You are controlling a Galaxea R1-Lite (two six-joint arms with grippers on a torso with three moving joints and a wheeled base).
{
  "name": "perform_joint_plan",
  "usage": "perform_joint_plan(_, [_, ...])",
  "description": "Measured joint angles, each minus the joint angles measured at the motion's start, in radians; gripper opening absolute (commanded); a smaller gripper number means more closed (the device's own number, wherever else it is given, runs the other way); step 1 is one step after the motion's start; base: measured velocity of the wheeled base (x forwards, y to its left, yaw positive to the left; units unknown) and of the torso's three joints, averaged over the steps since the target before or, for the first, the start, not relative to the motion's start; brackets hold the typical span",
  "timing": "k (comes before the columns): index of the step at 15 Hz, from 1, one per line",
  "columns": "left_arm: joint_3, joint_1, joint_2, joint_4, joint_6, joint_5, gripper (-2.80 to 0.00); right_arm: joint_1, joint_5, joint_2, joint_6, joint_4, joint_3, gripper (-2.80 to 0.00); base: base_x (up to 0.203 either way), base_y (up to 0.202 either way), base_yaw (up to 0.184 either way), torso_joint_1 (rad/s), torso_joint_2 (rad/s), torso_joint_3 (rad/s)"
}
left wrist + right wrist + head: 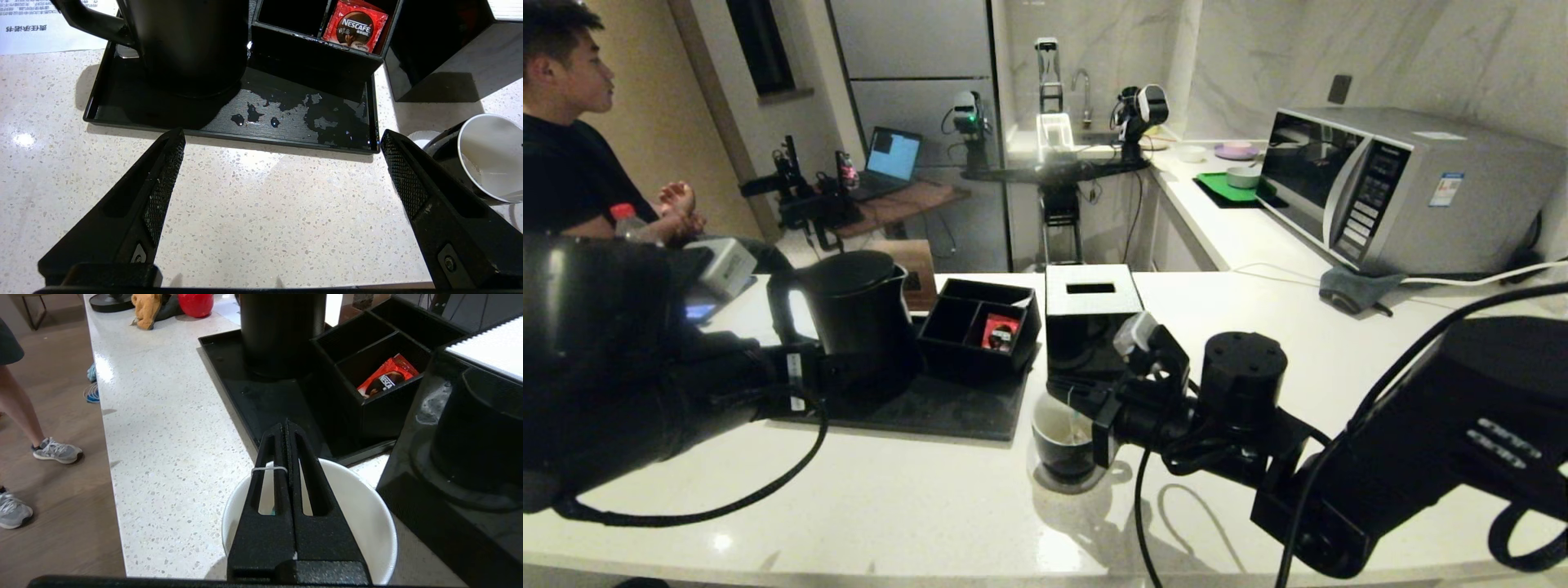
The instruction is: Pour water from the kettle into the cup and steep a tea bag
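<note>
You have a microwave (1401, 192) on the side counter, a red packet (354, 27) in the divided organiser (980, 325), wet tray (286, 118).

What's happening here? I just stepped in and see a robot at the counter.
The robot is making tea. Its right pincer is shut on the tea bag's string and hangs over the cup; the bag itself is hidden. The left pincer is open and empty over the counter, near the tray where the kettle stands among spilled drops. A person sits at the far left.
</note>
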Motion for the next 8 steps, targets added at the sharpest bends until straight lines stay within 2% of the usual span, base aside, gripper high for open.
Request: perform_joint_plan(8, [-0.003,-0.003,0.0,-0.032,0.003,0.007,0.0,-0.013,-0.007,-0.066,0.001,0.02,-0.06,-2.8,0.0,0.0,0.0,0.0,0.0,0.0])
